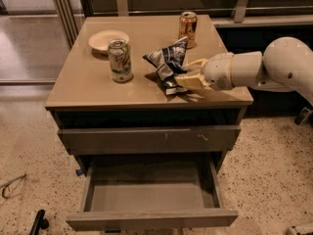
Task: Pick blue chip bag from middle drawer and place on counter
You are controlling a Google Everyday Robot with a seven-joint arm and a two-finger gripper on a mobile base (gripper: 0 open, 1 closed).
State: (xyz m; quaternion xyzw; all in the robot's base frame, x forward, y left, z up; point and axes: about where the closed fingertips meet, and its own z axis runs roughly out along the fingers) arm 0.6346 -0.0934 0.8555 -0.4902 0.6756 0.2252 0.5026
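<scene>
Biggest thing here is the counter (83,84), a glossy beige top on a grey cabinet, so I'll place everything off that.

Well below the counter, the middle drawer (146,199) is pulled right out toward the camera. Its grey inside shows, with nothing in it that I can see. Directly under the counter's front edge there's a dark open slot. Below that is a closed drawer front (122,140) with a few pale scratches toward its right half.

The white arm (288,65) comes in from past the counter's right edge, as the camera sees it, and reaches across the front right part of the top. At the end of it the gripper (183,74) sits just over the counter surface, well in from the right edge.

The blue chip bag (168,62) is up on the counter, right of center and toward the front. It's crumpled and standing tall-ish, with its lower end down at the surface. The cream fingers (193,81) are at the bag's right side, one above it and one below.

A pale plate (108,39) sits at the counter's back left. A silver and green can (120,60) stands upright left of center. An orange can (188,28) stands upright near the counter's back edge, right of center.
</scene>
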